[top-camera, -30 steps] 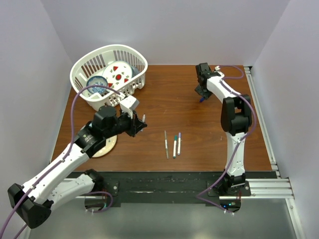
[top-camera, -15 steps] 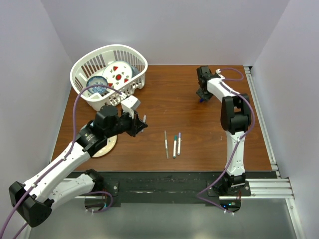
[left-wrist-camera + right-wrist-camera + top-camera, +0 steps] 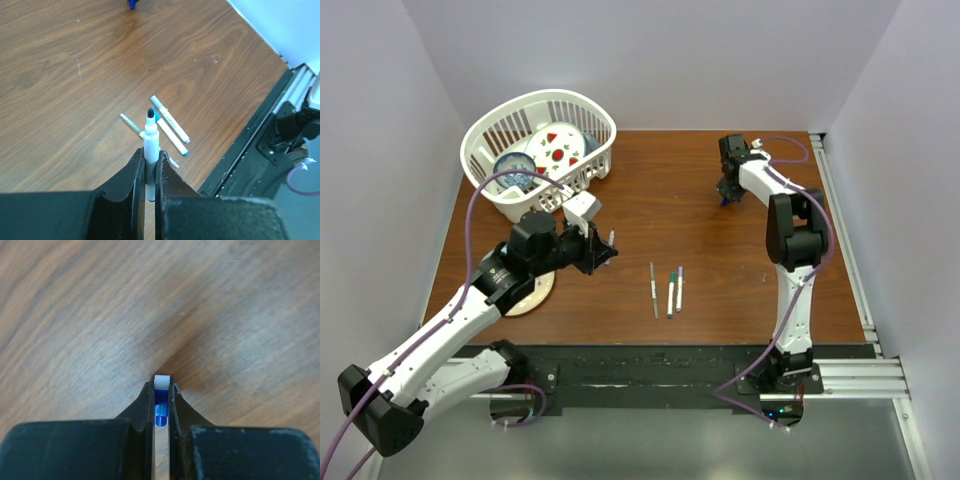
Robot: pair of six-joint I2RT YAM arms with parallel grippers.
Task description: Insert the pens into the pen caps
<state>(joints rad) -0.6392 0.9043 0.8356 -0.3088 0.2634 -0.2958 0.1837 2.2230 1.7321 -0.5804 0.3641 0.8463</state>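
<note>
My left gripper (image 3: pixel 605 248) is shut on a white-barrelled pen (image 3: pixel 150 135); its dark uncapped tip sticks out past the fingertips above the table. Three more pens (image 3: pixel 671 293) lie side by side on the wood near the front middle, and the left wrist view shows them below the held pen (image 3: pixel 172 137). At the back right, my right gripper (image 3: pixel 725 192) is down at the table and shut on a small blue pen cap (image 3: pixel 161 402) with a white end. Both fingers (image 3: pixel 145 405) press on the cap's sides.
A white slotted basket (image 3: pixel 480 140) holding patterned plates stands at the back left. A round pale disc (image 3: pixel 535 295) lies under my left arm. A metal rail (image 3: pixel 840 220) runs along the table's right edge.
My right gripper has closed on the blue pen cap, after shifting a little to the right and down. The left arm and its pen have stayed in place.
</note>
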